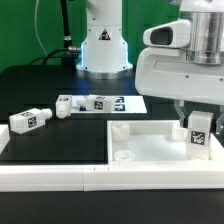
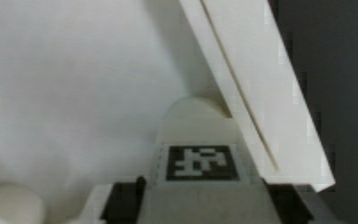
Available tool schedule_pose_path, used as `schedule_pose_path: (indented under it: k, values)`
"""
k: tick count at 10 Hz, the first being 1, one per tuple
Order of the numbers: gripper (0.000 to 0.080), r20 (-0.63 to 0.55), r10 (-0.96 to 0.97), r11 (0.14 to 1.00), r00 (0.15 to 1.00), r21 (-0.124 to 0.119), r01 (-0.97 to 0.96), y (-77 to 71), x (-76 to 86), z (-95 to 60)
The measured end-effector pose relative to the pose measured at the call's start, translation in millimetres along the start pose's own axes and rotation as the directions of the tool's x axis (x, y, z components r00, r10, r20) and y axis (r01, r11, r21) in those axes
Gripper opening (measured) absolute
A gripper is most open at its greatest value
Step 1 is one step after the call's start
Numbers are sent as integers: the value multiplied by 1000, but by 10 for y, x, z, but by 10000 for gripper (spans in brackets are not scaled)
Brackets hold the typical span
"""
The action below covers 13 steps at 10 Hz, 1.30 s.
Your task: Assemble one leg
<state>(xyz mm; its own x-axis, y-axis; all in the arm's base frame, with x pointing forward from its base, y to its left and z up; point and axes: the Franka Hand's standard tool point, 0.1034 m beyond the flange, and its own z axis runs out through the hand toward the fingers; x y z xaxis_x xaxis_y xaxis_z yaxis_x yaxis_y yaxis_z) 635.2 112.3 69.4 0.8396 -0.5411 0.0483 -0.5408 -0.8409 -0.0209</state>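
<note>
My gripper (image 1: 197, 120) is shut on a leg (image 1: 198, 136), a short white square post with a black-and-white tag. It holds the leg upright at the exterior view's right, over the corner of the big flat white panel (image 1: 150, 142). In the wrist view the leg (image 2: 201, 150) runs out from between my dark fingers (image 2: 130, 203), beside the panel's raised rim (image 2: 250, 85). My gripper's point there is (image 2: 201, 208). Two more legs (image 1: 30, 119) (image 1: 75, 104) lie on the black table at the exterior view's left.
The marker board (image 1: 122, 103) lies behind the panel. The robot's base (image 1: 103, 45) stands at the back. A white L-shaped rail (image 1: 50, 176) runs along the table's front edge. A raised corner boss (image 1: 119, 128) stands on the panel.
</note>
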Motion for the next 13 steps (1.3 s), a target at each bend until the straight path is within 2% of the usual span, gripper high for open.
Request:
schedule_pose_path:
  k: [1,2,3,4,7,8,9,10,11,12,13]
  values:
    - [285,1,75,997,997,1,-75,1,1,0]
    - [285,16,221,975,975,17,-222,15,20,5]
    - [285,41,366,929,930,37,-367,21,34,9]
    - [287,63,503,859,862,71,-507,12,37,19]
    - [287,119,831,542,543,47,-839,-68,18,12]
    - [287,124,872,472,473,45,-881,-73,19,12]
    - [287,130,883,449,451,42,-892,-67,25,12]
    - [287,130,885,446,448,41,-894,-70,22,13]
    - [287,122,848,515,516,43,-856,-63,9,18]
    - [451,102,745,660,659,27,-750,-37,-43,40]
    - [583,86,627,772,775,66,-632,-38,7,28]
